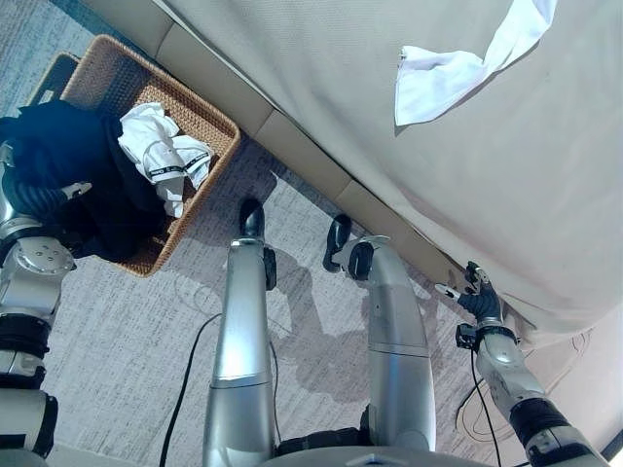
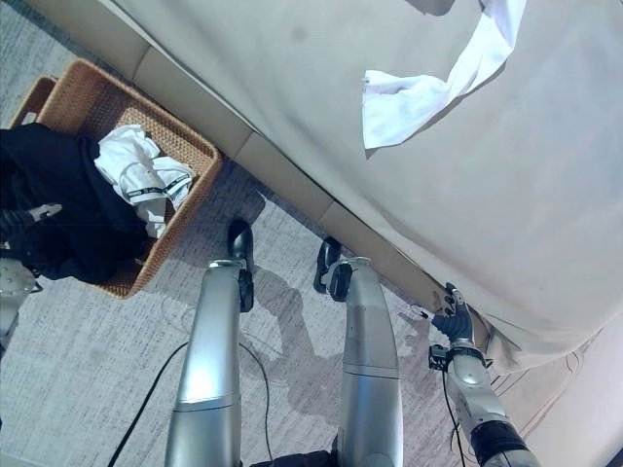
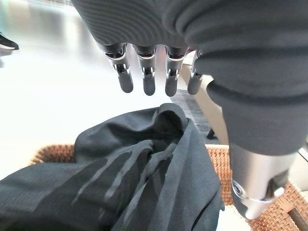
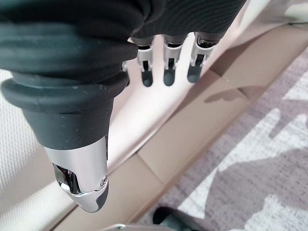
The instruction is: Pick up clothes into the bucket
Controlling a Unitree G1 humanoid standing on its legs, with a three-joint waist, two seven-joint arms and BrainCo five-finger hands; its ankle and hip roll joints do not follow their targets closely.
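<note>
A woven basket stands on the carpet beside the bed. In it lie a black garment and a white garment with dark stripes. My left hand hovers just over the black garment, its fingers straight and holding nothing. A white cloth lies spread on top of the bed, far from both hands. My right hand hangs low by the bed's edge, fingers straight and empty.
The bed, under a beige cover, fills the right and upper part, with its padded base running diagonally along the grey carpet. A second woven basket stands behind the basket. A person's shoe is on the floor beyond.
</note>
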